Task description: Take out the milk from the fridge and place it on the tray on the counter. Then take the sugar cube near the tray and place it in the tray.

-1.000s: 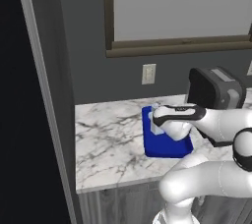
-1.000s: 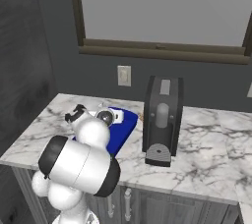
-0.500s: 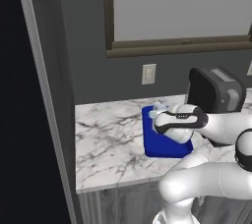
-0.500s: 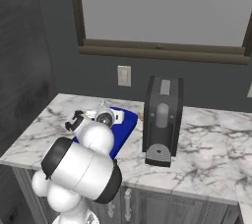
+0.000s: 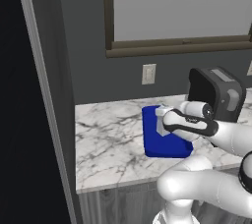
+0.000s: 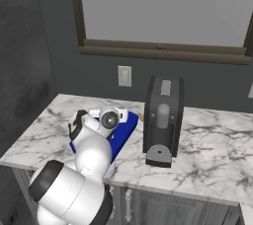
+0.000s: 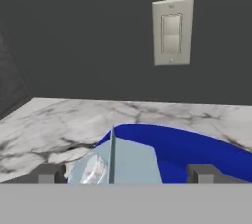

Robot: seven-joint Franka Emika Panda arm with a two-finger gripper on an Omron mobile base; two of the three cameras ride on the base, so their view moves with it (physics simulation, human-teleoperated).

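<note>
A: Status of the counter (image 5: 106, 144) and tray (image 5: 165, 144)?
B: Unchanged since half a second ago. The blue tray lies on the marble beside the dark appliance (image 6: 162, 120).

A: Milk (image 7: 118, 161)?
B: Standing in the tray, gabled top between the fingertips.

A: Gripper (image 7: 125, 173)?
B: Its arm has shifted slightly. Fingers (image 7: 47, 173) now spread wide, each tip clear of the carton.

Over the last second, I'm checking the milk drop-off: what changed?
The pincer opened and let go of the milk, which now stands on the tray; the arm has eased back slightly. Tray, counter and coffee machine stayed put.
</note>
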